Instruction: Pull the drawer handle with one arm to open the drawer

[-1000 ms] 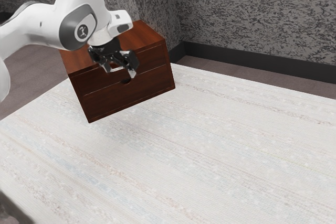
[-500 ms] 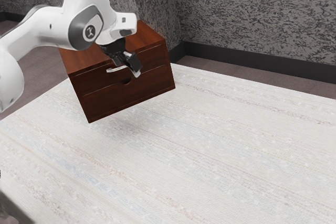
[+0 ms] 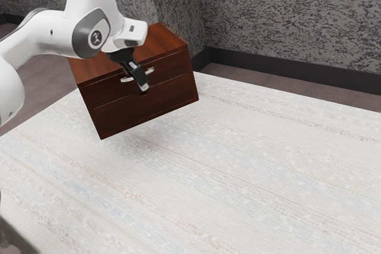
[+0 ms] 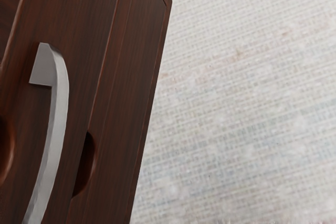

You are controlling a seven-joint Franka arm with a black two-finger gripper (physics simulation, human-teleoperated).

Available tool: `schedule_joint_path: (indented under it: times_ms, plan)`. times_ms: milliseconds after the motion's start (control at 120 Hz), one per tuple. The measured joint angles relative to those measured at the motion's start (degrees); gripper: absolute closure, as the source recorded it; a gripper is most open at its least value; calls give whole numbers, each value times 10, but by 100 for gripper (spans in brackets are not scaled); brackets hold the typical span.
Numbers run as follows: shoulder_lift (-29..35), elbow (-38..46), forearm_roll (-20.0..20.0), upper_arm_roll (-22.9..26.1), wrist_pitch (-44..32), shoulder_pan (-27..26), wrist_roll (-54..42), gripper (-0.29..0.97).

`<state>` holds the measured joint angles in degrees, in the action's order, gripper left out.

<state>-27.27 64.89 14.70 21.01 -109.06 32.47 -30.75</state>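
- Franka arm [image 3: 53,28] comes in from the exterior view's left, bent down over the top of a dark wooden drawer cabinet [image 3: 161,96].
- Tool [image 3: 141,83] is right at the drawer handle [image 3: 126,78], seen edge-on and pointing down toward the exterior view's right.
- Tool state: cannot tell. It crosses the middle of the handle, with silver showing on either side, but grip or gap is not readable from this angle.
- Handle is a silver curved bar on the upper drawer [image 3: 169,66], on the cabinet's front face.
- Drawer front looks flush with the panel below it; no gap is seen in the exterior view.
- Lower panel has a small rounded notch [image 3: 143,93] at its top edge, just under the handle.
- Wrist view: the handle [image 4: 55,124] runs close along the dark wood, bowed away from the face. The notch [image 4: 84,163] is just beside it, and the cabinet's corner edge lies against pale woven desk.
- Cabinet stands on the desk [image 3: 238,165] at its far corner, on the exterior view's left, near the rough grey wall [image 3: 286,10].
- A dark skirting board [image 3: 297,66] runs along the foot of the wall behind the desk.
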Motion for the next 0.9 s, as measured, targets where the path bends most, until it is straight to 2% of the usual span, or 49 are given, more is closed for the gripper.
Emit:
schedule_joint_path:
  times_ms: [700, 900]
  plan:
    - [-18, -11, -1, -8, -18, 7, -91, 1]
    - [-20, -11, -3, -11, -19, 7, -101, 9]
